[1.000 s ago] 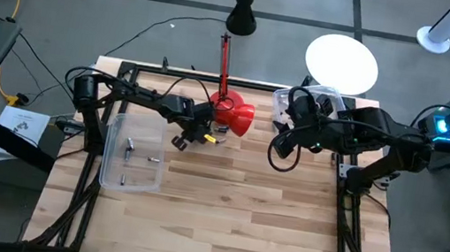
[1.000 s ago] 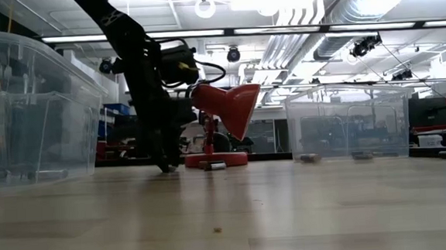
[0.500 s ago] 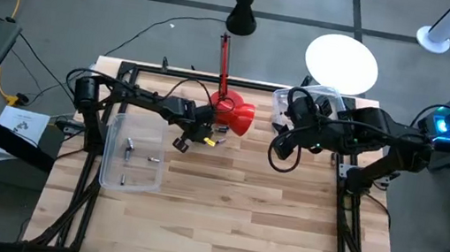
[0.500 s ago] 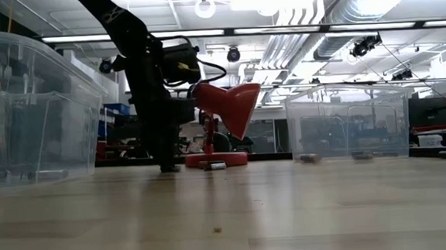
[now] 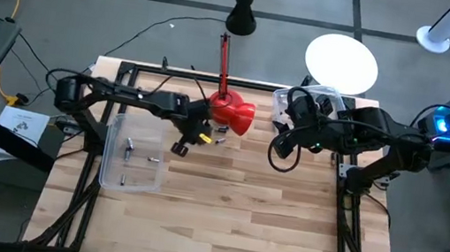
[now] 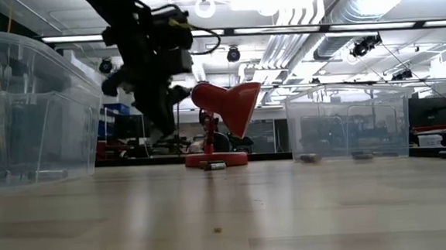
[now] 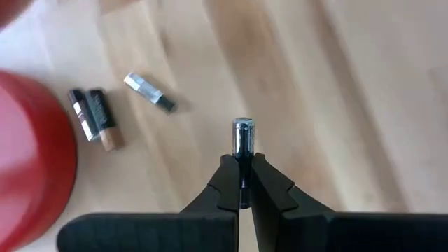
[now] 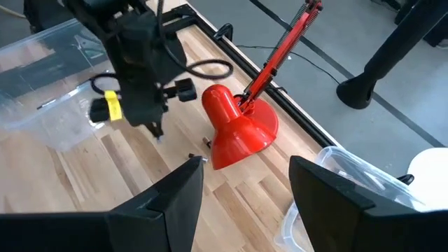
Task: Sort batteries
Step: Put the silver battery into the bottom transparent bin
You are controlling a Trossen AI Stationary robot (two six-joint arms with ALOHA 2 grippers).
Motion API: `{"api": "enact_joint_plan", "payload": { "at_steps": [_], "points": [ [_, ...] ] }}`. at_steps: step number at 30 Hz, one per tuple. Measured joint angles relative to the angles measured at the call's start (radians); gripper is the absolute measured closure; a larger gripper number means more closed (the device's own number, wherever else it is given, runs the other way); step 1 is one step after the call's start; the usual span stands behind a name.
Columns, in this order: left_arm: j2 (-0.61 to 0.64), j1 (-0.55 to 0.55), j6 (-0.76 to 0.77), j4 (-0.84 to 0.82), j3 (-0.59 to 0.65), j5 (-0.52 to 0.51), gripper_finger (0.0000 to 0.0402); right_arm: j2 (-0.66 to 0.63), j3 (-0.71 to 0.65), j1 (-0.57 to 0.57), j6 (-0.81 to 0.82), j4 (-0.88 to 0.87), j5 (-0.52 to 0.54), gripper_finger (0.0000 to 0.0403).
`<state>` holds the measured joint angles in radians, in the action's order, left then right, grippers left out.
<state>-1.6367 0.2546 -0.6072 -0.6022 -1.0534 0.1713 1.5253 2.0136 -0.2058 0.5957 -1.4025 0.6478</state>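
Note:
My left gripper (image 7: 242, 169) is shut on a small silvery battery (image 7: 243, 134) and hangs above the wood table, between the red desk lamp (image 5: 232, 115) and the clear left bin (image 5: 133, 153). Three more batteries (image 7: 98, 120) (image 7: 149, 92) lie flat on the table beside the lamp's shade. A few batteries (image 5: 129, 144) lie on the left bin's floor. My right gripper (image 8: 245, 206) stands open and high above the table's right part, near the clear right bin (image 5: 300, 101), with nothing between its fingers. My left gripper pinches the battery's sides (image 7: 242, 157) between its two fingertips. The fingers come from above, slanting steeply down, and lie along the battery, whose far end (image 7: 243, 126) sticks out past the fingertips. The battery is lifted clear of the table.
The red lamp's base (image 6: 216, 159) and shade (image 6: 229, 105) stand at the table's far middle, its arm (image 5: 224, 59) reaching past the far edge. More batteries (image 6: 310, 158) lie in the right bin (image 6: 347, 125). Bare wood (image 5: 229, 216) fills the near half.
My left gripper has shut on the battery at the table beside the lamp, then risen with it, rolling at the wrist. The battery now hangs clear of the table. The right arm has kept still.

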Motion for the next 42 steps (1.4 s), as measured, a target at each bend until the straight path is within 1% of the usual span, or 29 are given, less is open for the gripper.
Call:
{"api": "enact_joint_plan", "payload": {
  "at_steps": [2,6,9,13,15,19,20,21,24,25,27,29,31,33,35,37,38,39,40,42],
  "points": [
    [0.034,-0.007,0.014,-0.002,0.0,0.031,0.0401,0.0,0.0,0.0,-0.006,0.0,0.006,0.0197],
    [0.113,-0.035,0.057,-0.025,0.0,0.038,0.04,0.0,0.0,0.0,-0.02,0.006,0.007,0.0197],
    [0.188,-0.065,0.123,-0.042,0.0,0.039,0.0396,0.0,0.0,0.0,-0.031,0.017,0.007,0.0197],
    [0.297,-0.115,0.254,-0.048,0.0,0.037,0.0397,0.001,0.0,0.003,-0.047,0.041,0.023,0.0197],
    [0.349,-0.142,0.301,-0.047,-0.002,0.023,0.0397,0.005,0.0,0.003,-0.055,0.051,0.051,0.0197],
    [0.401,-0.192,0.343,-0.075,-0.003,-0.069,0.0399,0.015,0.0,0.005,-0.074,0.054,0.053,0.0197],
    [0.401,-0.204,0.346,-0.096,-0.003,-0.081,0.0399,0.021,0.001,0.005,-0.057,0.045,0.03,0.0197],
    [0.398,-0.217,0.357,-0.116,-0.003,-0.085,0.0399,0.026,0.002,0.005,-0.033,0.023,-0.014,0.0197],
    [0.385,-0.255,0.41,-0.122,0.023,-0.087,0.04,0.068,-0.003,-0.015,0.041,-0.131,-0.18,0.0197],
    [0.383,-0.268,0.428,-0.105,0.041,-0.086,0.04,0.082,-0.024,-0.034,0.073,-0.162,-0.214,0.0197],
    [0.383,-0.294,0.465,-0.042,0.08,-0.086,0.04,0.095,-0.122,-0.089,0.133,-0.151,-0.315,0.0197],
    [0.383,-0.314,0.501,0.028,0.115,-0.085,0.0401,0.093,-0.265,-0.16,0.221,-0.06,-0.466,0.0197],
    [0.383,-0.327,0.53,0.07,0.14,-0.084,0.0401,0.089,-0.426,-0.251,0.343,0.094,-0.621,0.0197],
    [0.383,-0.337,0.544,0.096,0.149,-0.086,0.0401,0.093,-0.582,-0.359,0.479,0.298,-0.708,0.0197],
    [0.384,-0.337,0.544,0.114,0.15,-0.087,0.0401,0.102,-0.708,-0.445,0.633,0.561,-0.728,0.0197],
    [0.385,-0.336,0.553,0.133,0.15,-0.091,0.0401,0.125,-0.791,-0.486,0.753,0.818,-0.719,0.0198],
    [0.386,-0.334,0.555,0.144,0.15,-0.092,0.0401,0.15,-0.812,-0.495,0.785,0.914,-0.71,0.02],
    [0.387,-0.334,0.555,0.151,0.15,-0.092,0.0401,0.183,-0.816,-0.5,0.795,0.963,-0.71,0.0203],
    [0.387,-0.333,0.554,0.155,0.15,-0.094,0.0401,0.217,-0.808,-0.502,0.788,0.967,-0.714,0.0208],
    [0.387,-0.333,0.556,0.154,0.15,-0.097,0.0401,0.296,-0.752,-0.5,0.715,0.908,-0.734,0.0218]
  ]
}}
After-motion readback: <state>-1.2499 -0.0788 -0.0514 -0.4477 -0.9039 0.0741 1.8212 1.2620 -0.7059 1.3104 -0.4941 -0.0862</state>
